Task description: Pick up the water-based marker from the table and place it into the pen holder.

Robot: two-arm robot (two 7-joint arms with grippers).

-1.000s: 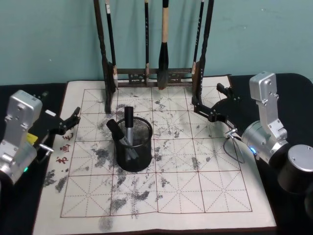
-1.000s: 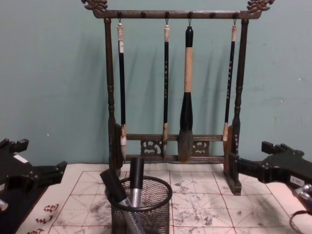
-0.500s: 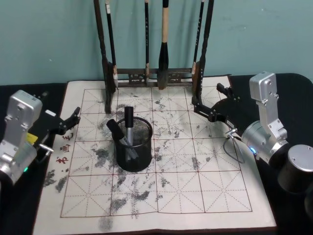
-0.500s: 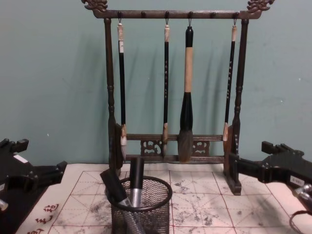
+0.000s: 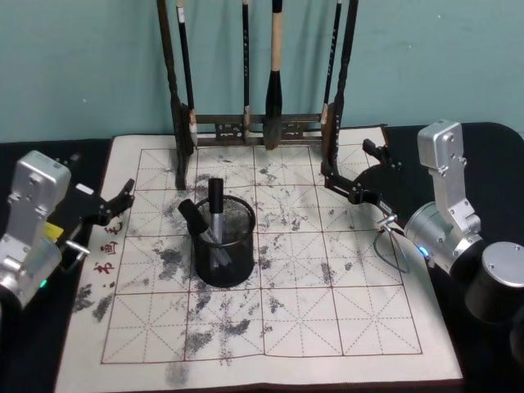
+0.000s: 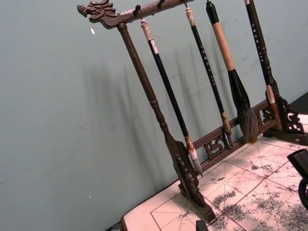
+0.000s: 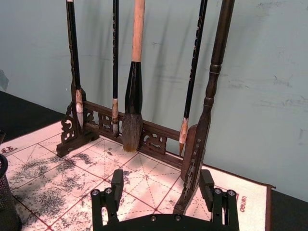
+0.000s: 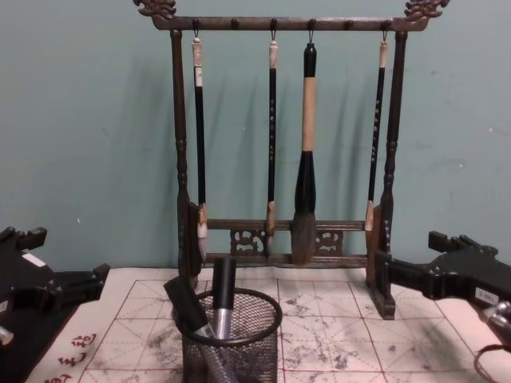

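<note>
Nothing has shifted across the last second: both arms hold the same parked poses and the cup's contents sit as before, which suggests the placing is finished and the robot has backed off.

The small round black wire-mesh pen holder [image 5: 223, 246] stands on the ink-stained gridded calligraphy mat [image 5: 327, 319], left of its centre and in front of the tall dark wooden brush rack [image 8: 279, 159]. Two black-capped, silver-barrelled markers [image 5: 214, 214] stand in it, so which one the task means cannot be told. One is near upright, cap up; the other leans toward the mat's left edge.

The left gripper [image 5: 123, 199] hovers over the mat's left edge, released and empty. The right gripper [image 5: 360, 176] sits near the far right corner, its fingers [image 7: 117, 182] spread apart, grasping nothing.
</note>
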